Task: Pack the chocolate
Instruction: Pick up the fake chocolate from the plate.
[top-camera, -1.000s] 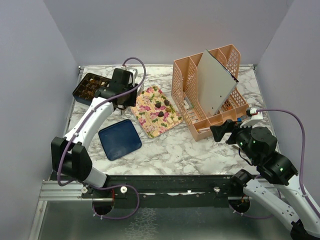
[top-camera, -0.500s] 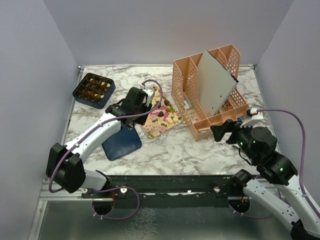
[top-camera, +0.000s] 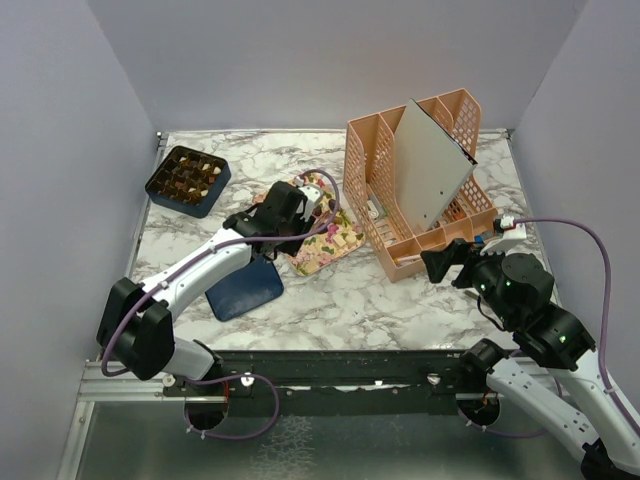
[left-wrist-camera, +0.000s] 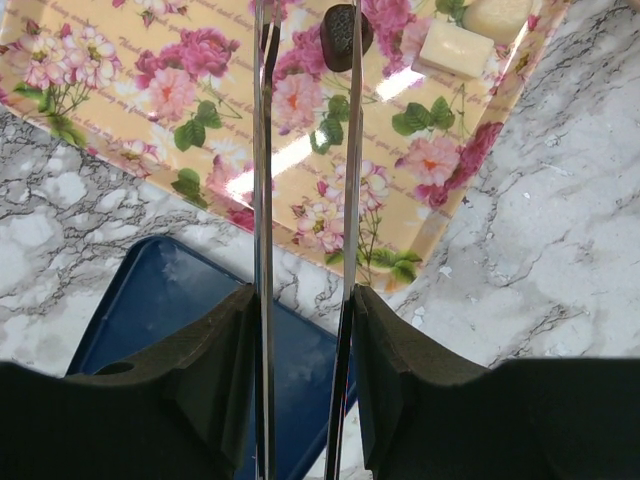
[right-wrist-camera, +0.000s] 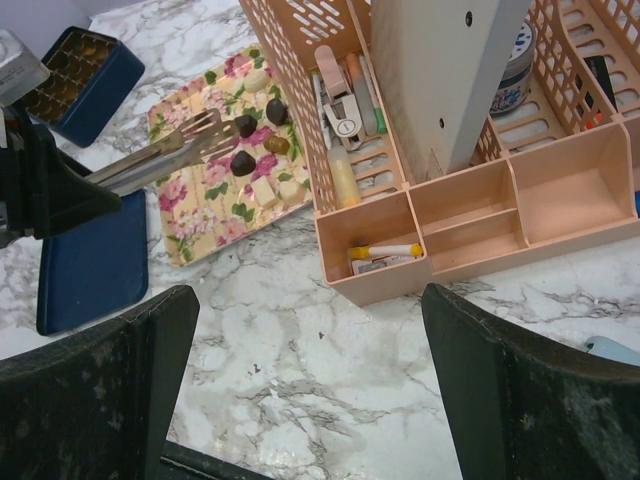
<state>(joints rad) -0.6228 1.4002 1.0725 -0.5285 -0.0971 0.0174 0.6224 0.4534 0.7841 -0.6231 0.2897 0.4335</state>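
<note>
Dark blue square box at the far left of the marble table has a gridded insert filled with brown and cream chocolate; at its 4 o'clock a glossy yellow rose-printed tray holds a few loose pieces; a blue lid lies flat at the tray's 7 o'clock; a peach slotted organiser at 3 o'clock holds a stapler, pens and a leaning grey board. The left claw clamps thin metal tongs, blades apart over the tray; a dark ridged piece sits at the right blade's tip, and contact cannot be told. The right claw gapes wide, empty, near the organiser.
</note>
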